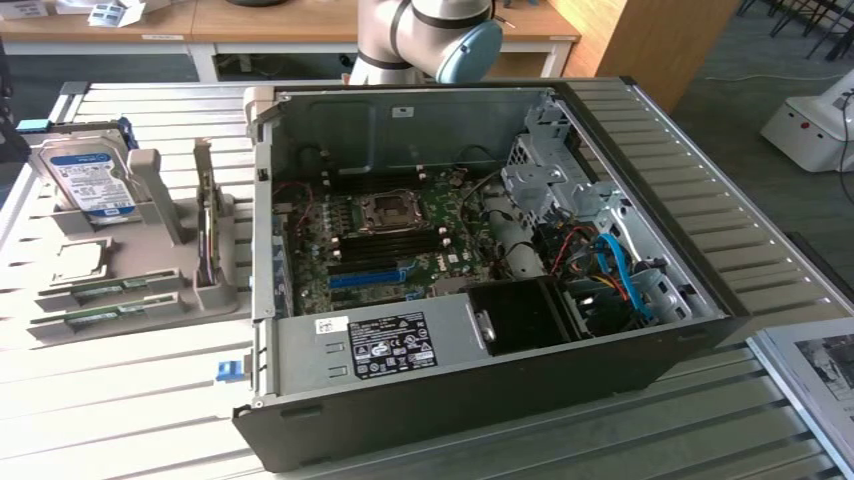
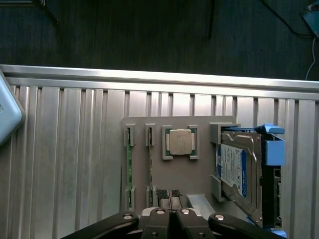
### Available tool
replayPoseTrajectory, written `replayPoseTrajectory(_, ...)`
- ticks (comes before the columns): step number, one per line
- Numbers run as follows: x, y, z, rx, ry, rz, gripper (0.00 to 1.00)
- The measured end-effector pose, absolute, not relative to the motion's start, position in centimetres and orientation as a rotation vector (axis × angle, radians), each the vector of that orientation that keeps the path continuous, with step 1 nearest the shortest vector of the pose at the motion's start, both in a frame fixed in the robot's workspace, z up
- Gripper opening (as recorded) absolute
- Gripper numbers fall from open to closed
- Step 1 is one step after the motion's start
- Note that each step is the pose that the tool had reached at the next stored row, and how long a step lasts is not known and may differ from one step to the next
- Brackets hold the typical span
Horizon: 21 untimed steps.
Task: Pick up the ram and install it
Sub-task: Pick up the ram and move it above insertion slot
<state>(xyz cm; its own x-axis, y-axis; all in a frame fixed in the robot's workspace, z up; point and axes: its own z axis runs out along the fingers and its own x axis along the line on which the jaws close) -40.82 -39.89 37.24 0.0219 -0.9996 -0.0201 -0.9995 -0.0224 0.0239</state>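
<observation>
bench [image 1: 134, 420]: a ribbed metal bench carries the whole job, computer and spare parts side by side.
case [image 1: 441, 410]: a black tower case lies on its side with the panel off, so its inside faces up and can be reached from above.
arm [image 1: 427, 40]: the pale robot arm rises behind the case.
board [image 1: 387, 240]: the green board lies flat on the case floor, its dark memory slots beside the processor socket facing upward, apparently free to take a stick.
holder [image 2: 202, 172]: a grey holder sits on the bench to the exterior view's left of the case, each part in its own recess, presumably so each waits at a known place.
drive [image 2: 239, 169]: it leans in brackets at one end of the holder.
tool [image 2: 168, 196]: it hangs above the holder's edge, fingers pressed together with nothing between them, near the ram clips.
ram [image 2: 128, 167]: two thin green sticks stand on edge in clips, side by side, not yet lifted; edge-up likely offers a grip.
chip [image 2: 180, 142]: a silver processor rests in a square recess between ram and drive.
</observation>
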Motion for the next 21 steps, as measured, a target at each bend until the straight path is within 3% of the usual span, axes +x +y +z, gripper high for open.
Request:
replayPoseTrajectory(2, -40.82, -39.88, 37.23, 2.243, -2.194, -0.049, 0.11)
replayPoseTrajectory(6, -40.82, -39.89, 37.24, 2.243, -2.194, -0.049, 0.3)
replayPoseTrajectory(21, -40.8, -40.62, 37.23, 2.242, -2.193, -0.051, 0.3)
